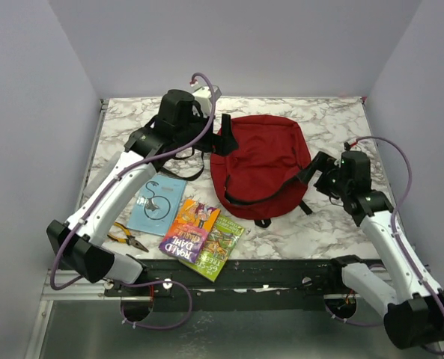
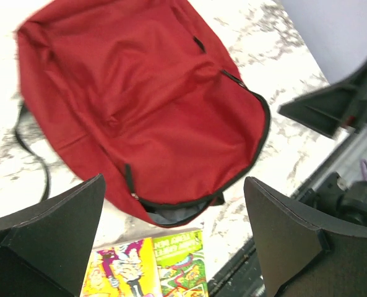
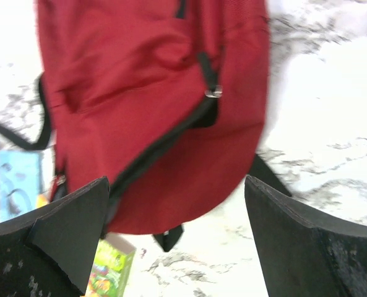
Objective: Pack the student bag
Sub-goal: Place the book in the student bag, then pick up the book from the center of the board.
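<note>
The student bag [image 1: 263, 164] is a dark-red backpack lying flat in the middle of the marble table. Its zipper is partly open at the near edge and grey lining [image 2: 177, 213] shows. My left gripper [image 1: 223, 138] is open and empty, held high at the bag's left side; in the left wrist view [image 2: 174, 241] it looks down on the bag [image 2: 140, 105]. My right gripper [image 1: 315, 173] is open and empty at the bag's right edge, apart from it; in the right wrist view [image 3: 177, 241] the bag [image 3: 152, 93] lies ahead.
A yellow-purple Roald Dahl book [image 1: 192, 232] lies on a green book [image 1: 225, 243] near the front edge. A light-blue booklet [image 1: 156, 203] and orange-handled pliers [image 1: 128, 238] lie to their left. Black bag straps [image 1: 188, 161] trail left of the bag. Walls enclose three sides.
</note>
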